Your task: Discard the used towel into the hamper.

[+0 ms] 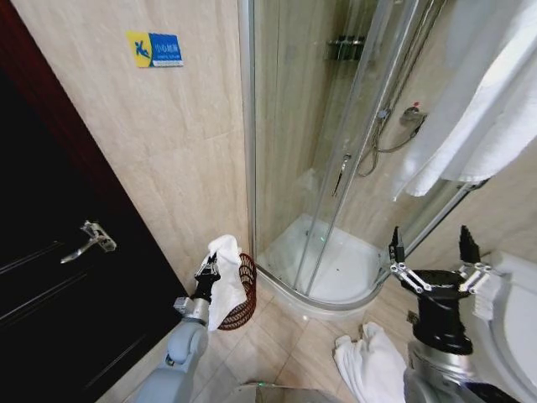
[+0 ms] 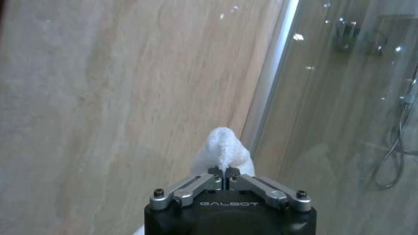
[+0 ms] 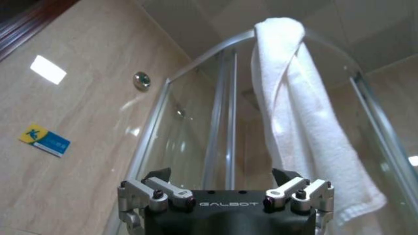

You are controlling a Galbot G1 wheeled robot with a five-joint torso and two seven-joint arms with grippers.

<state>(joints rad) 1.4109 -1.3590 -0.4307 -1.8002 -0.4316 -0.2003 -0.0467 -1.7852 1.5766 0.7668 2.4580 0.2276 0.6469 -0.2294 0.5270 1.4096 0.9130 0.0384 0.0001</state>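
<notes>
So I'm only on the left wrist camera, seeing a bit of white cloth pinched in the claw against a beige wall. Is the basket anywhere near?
Observer: Yes. In the head view the hamper stands on the floor by the shower's corner, and the left gripper holds the towel right at its rim, hanging in front of it.
Operator: What is the other claw doing?
Observer: The right gripper is raised off to the right, open and holding nothing.
Operator: Is that the only towel around?
Observer: No. Another white towel lies crumpled on the floor tiles, and a third hangs over the top of the shower enclosure.
</notes>
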